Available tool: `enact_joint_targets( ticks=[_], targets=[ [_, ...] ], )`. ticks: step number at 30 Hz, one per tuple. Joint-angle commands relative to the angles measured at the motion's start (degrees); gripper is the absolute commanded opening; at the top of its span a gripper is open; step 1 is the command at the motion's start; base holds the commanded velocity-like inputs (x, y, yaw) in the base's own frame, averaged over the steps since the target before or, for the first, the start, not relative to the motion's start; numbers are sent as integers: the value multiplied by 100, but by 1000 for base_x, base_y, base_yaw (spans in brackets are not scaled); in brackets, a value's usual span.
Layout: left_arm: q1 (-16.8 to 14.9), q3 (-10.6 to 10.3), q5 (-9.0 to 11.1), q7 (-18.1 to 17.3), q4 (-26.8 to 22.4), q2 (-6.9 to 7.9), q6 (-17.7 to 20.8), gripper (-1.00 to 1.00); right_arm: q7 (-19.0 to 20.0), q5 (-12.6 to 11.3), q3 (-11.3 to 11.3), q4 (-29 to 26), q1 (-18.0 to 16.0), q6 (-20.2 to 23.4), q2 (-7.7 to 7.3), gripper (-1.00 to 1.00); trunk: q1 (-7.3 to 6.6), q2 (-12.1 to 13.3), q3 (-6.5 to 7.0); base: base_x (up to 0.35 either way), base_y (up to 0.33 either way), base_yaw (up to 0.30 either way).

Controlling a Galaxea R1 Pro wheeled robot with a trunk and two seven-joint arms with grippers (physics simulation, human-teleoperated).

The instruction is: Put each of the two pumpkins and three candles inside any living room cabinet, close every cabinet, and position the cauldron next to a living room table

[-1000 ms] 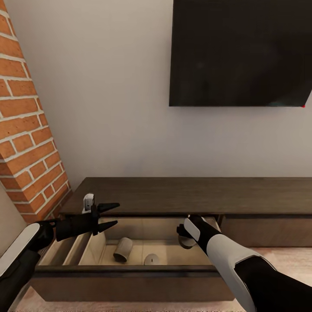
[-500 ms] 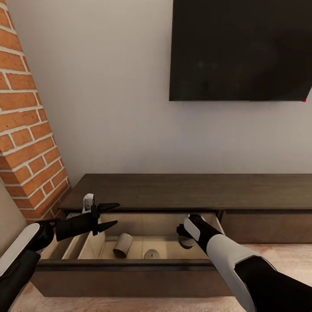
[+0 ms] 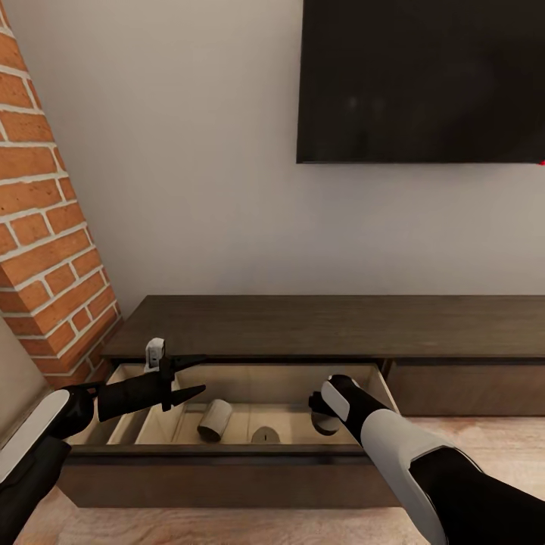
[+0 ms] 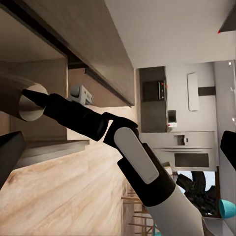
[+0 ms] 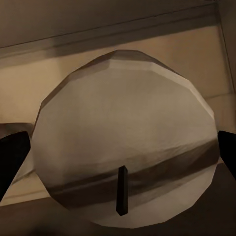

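Hanging over the right end of the cabinet's open drawer, the right tool has its fingers spread around a pale candle seen wick-end on, while the open, empty left tool sits far left.

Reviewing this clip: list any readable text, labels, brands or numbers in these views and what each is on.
None can be read. The wall screen is blank black, the cabinet front and the candles in its open drawer carry no markings, and the distant kitchen appliances in the left wrist view are too small to show any.
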Motion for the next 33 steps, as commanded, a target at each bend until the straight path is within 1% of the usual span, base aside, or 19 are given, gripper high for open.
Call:
enact_joint_targets(
  ticks=[1,5,17,23,33],
  targets=[
    [-4,-5,61,54,-3,4,2,100,-40,-56,50,-10,-2,25,-3,-100,-1,-2,-6,0,0,0],
    [-5,-9,61,54,-10,4,0,100,-40,-54,47,-9,-3,25,-3,-100,-1,-2,-6,15,1,0],
    [-4,-19,61,54,-18,4,-1,100,-40,-55,52,-8,-3,25,-3,-100,-1,-2,-6,153,6,0],
    [-4,-15,61,54,-18,12,0,100,-40,-56,51,-8,-2,25,-3,-100,-1,-2,-6,29,0,0],
    [5,-15,61,53,-168,12,7,100,-41,-54,52,7,0,32,-3,-100,25,-16,-227,1,0,0]
  ],
)
